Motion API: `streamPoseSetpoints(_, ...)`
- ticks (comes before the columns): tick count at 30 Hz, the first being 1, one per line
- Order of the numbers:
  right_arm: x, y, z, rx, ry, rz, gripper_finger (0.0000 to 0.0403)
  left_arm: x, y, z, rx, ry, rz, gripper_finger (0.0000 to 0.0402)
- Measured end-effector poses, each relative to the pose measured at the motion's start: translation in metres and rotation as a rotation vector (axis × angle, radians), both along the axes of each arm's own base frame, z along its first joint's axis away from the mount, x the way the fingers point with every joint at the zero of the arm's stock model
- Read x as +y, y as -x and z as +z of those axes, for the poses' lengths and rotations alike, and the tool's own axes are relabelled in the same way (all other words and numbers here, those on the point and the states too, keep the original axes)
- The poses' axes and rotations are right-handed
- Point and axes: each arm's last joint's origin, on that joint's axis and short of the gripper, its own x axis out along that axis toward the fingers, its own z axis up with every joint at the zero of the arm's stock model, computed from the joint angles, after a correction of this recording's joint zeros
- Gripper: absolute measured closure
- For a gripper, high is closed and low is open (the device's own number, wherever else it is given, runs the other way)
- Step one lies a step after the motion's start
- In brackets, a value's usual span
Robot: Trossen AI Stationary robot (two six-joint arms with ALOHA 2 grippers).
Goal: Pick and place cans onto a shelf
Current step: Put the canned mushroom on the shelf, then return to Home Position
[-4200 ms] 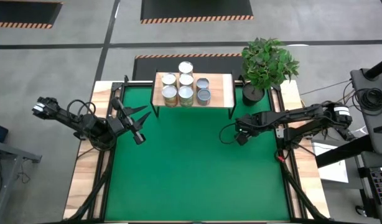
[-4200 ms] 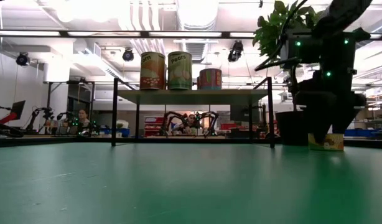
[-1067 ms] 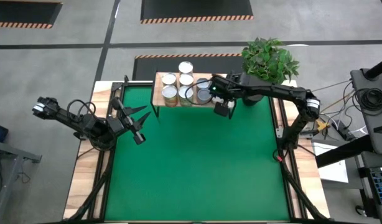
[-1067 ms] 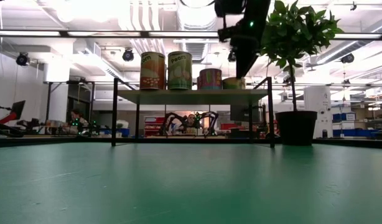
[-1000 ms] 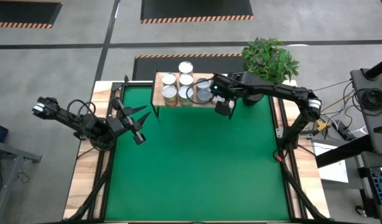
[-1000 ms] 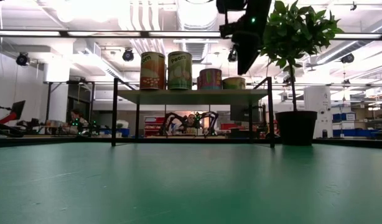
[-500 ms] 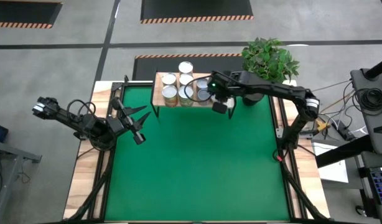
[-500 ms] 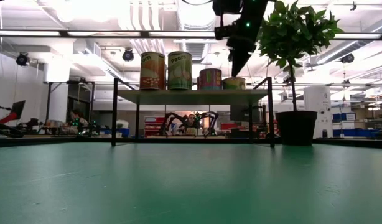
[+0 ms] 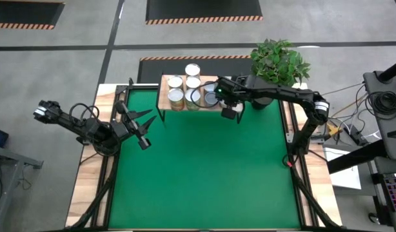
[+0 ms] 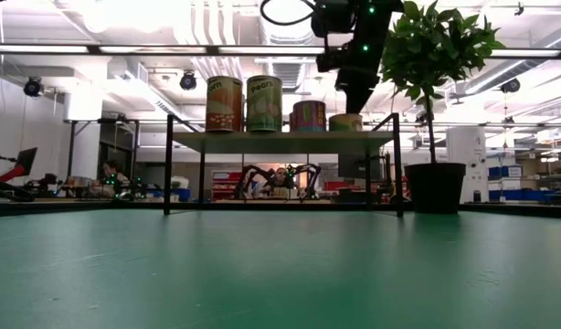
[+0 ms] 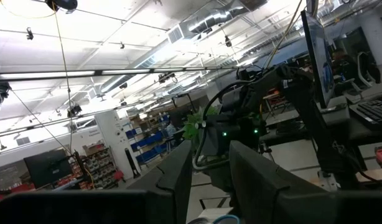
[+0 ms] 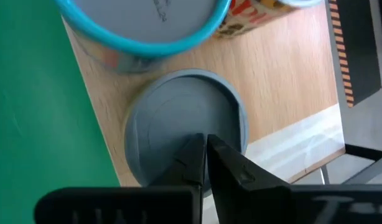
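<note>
The shelf, a light-wood board on black legs, stands at the table's far edge with several cans upright on it. At its right end is a short can with a flat grey lid, next to a blue-rimmed can. My right gripper is shut and points steeply down over that grey lid. My left gripper hangs open over the table's left side, its fingers apart with nothing between them. My right gripper's shut fingertips stand over the near part of the short can's grey lid, coming from above at a slant. Whether they touch the lid I cannot tell. The can stands upright on the shelf board.
A potted plant in a black pot stands just right of the shelf, close to my right arm. The green mat stretches from the shelf to the near edge.
My right gripper has shut its fingers above the short can at the shelf's right end, shifting slightly over it. The can has stayed upright on the shelf.
</note>
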Motion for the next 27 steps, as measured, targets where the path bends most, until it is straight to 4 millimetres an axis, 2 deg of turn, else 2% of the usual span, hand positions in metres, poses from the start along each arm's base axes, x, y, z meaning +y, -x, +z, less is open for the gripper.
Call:
streamPoseSetpoints(16, 0.002, 0.004, 0.004, 0.006, -0.008, -0.008, 0.0394, 0.0, 0.0, 0.0, 0.0, 0.0, 0.0, 0.0311)
streamPoseSetpoints(24, 0.006, 0.013, 0.019, -0.042, 0.014, -0.014, 0.0394, 0.0, 0.0, 0.0, 0.001, 0.0, 0.001, 0.0311)
streamPoseSetpoints(27, 0.016, 0.017, 0.028, -0.076, 0.001, 0.018, 0.0394, 0.0, 0.0, -0.005, 0.085, -0.006, 0.087, 0.0311)
